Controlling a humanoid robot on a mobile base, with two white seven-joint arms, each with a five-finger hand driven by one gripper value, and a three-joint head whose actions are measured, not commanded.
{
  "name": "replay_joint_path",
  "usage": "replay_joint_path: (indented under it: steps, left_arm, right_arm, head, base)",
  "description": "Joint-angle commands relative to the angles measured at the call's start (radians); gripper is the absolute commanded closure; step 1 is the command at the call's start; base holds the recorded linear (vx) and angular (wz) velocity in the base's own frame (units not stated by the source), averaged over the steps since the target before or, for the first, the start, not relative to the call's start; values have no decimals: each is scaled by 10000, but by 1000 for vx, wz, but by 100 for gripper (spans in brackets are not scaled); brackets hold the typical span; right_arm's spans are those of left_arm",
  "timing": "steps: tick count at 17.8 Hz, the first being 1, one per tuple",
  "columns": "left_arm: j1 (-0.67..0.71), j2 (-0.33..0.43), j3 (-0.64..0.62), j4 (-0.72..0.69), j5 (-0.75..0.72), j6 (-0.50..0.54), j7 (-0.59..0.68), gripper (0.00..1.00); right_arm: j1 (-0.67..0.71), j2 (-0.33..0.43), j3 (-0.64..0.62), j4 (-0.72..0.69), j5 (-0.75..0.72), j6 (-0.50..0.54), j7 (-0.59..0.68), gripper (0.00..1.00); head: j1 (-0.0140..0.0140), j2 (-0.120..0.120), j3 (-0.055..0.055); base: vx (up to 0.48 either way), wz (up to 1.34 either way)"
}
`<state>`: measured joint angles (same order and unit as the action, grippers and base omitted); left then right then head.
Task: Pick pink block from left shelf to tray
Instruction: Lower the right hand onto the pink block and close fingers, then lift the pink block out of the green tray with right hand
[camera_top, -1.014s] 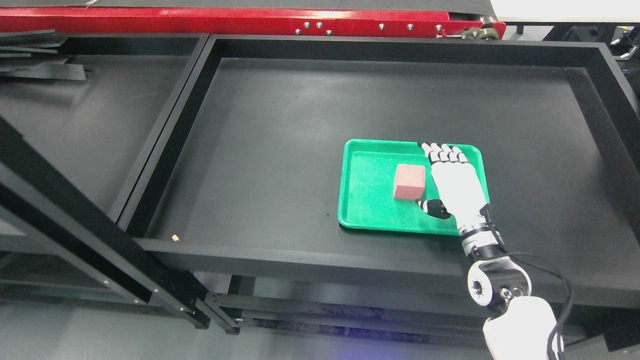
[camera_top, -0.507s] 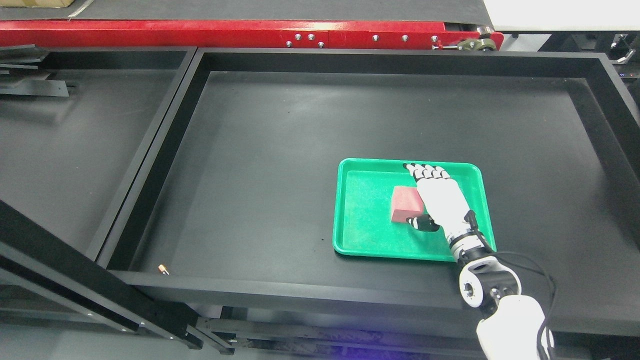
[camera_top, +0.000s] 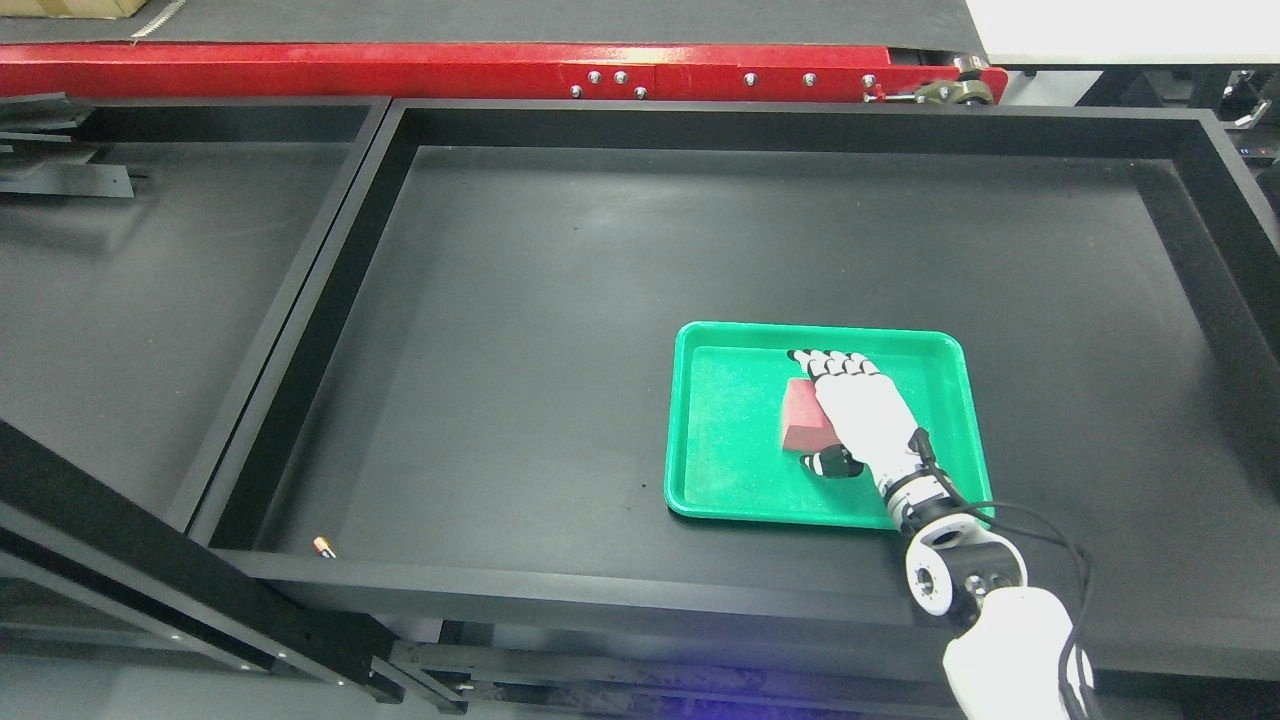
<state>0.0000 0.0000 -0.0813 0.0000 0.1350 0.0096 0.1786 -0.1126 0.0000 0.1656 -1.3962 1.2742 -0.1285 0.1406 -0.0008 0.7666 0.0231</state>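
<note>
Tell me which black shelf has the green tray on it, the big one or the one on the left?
The big shelf in the middle holds the green tray, with the pink block and the robot hand on it. The left shelf has no tray.

Even overhead light, moderately bright. Soft pale sheen on the matte black shelf floor (camera_top: 700, 230), strongest toward the far middle; no hard glare. Green tray (camera_top: 720, 500) vividly saturated, grainy speckle on its surface. Short, soft shadows under the rims. Faint blue-violet glow at the near bottom edge. Focus sharp throughout; slight bowing of straight lines toward the edges.
</note>
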Motion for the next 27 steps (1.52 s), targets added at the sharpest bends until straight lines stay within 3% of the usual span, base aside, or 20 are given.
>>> replay_joint_path:
  steps: [1, 5, 7, 10, 11, 17, 20, 24, 27]
  left_arm:
    - [-292, 175, 0, -175, 0, -4, 9, 0]
    - [-292, 175, 0, -175, 0, -4, 9, 0]
    - [-307, 175, 0, -175, 0, -4, 9, 0]
    - [-292, 175, 0, -175, 0, -4, 9, 0]
    - [-292, 175, 0, -175, 0, -4, 9, 0]
    - [-292, 175, 0, -175, 0, -4, 9, 0]
    - [-292, 175, 0, -175, 0, -4, 9, 0]
    - [-292, 175, 0, -175, 0, -4, 9, 0]
    - [-292, 175, 0, -175, 0, -4, 9, 0]
  right_arm:
    - [-131, -174, 216, 570, 6, -3, 66, 10]
    - [-162, -174, 201, 677, 6, -95, 36, 28]
    - [-162, -174, 109, 677, -9, -172, 21, 50]
    - [-116, -174, 48, 677, -25, -294, -71, 93]
    - [-101, -174, 17, 677, -40, -371, -163, 97]
    - [-86, -174, -473, 448, -224, -616, -1986, 98]
    - [189, -174, -658, -226, -332, -1275, -3563, 97]
    - [741, -174, -750, -1268, -332, -1338, -6706, 97]
    - [1171, -174, -857, -1852, -393, -1307, -7220, 97]
  head:
    - [0, 0, 0]
    - [0, 0, 0]
    - [0, 0, 0]
    - [0, 0, 0]
    - [0, 0, 0]
    - [0, 0, 0]
    - [0, 0, 0]
    - [0, 0, 0]
    - [0, 0, 0]
  base:
    - [0, 0]
    - [0, 0]
    - [0, 0]
    - [0, 0]
    - [0, 0]
    - [0, 0]
    - [0, 0]
    - [0, 0]
    - [1, 6]
